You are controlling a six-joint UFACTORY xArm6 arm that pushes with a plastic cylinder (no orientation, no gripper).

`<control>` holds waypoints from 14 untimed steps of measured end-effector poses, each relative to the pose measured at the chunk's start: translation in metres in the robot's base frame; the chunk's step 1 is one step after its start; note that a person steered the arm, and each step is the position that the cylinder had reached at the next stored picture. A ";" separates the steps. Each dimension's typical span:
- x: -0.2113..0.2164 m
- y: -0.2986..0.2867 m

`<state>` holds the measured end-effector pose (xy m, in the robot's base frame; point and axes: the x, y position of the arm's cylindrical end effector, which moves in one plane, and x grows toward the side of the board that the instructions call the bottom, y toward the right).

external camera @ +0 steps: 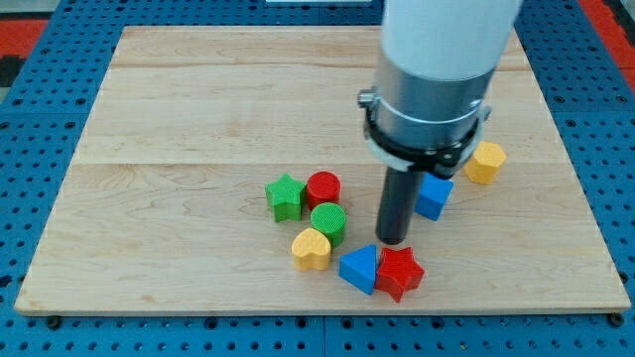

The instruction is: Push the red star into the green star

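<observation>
Camera view: my tip (pixel 393 241), a bare rod holding nothing, sits at twelve o'clock of the red star (pixel 400 272); green star (pixel 285 196) lies well apart at ten o'clock, push unfinished

The desk (pixel 179 109) is pale wood with a fine grain running across its planks. Around it lies a blue surface (pixel 40 169) dotted with dark holes, turning red (pixel 40 15) at 10 o'clock. The green star (pixel 285 196) and green cylinder (pixel 328 222) share one bright green. The red cylinder (pixel 322 187) and red star (pixel 400 272) match in red. The heart (pixel 312 249) and another block (pixel 485 162) are yellow. Two blocks are blue (pixel 360 269) (pixel 433 196). The rod is dark down to my tip (pixel 393 241), under a grey and white arm (pixel 437 59).
</observation>
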<state>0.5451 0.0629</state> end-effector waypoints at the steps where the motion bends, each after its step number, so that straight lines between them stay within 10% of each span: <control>1: 0.004 -0.014; 4: -0.016 -0.078; 6: -0.044 0.081; 8: 0.020 0.131; 14: 0.057 0.022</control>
<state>0.6020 0.0845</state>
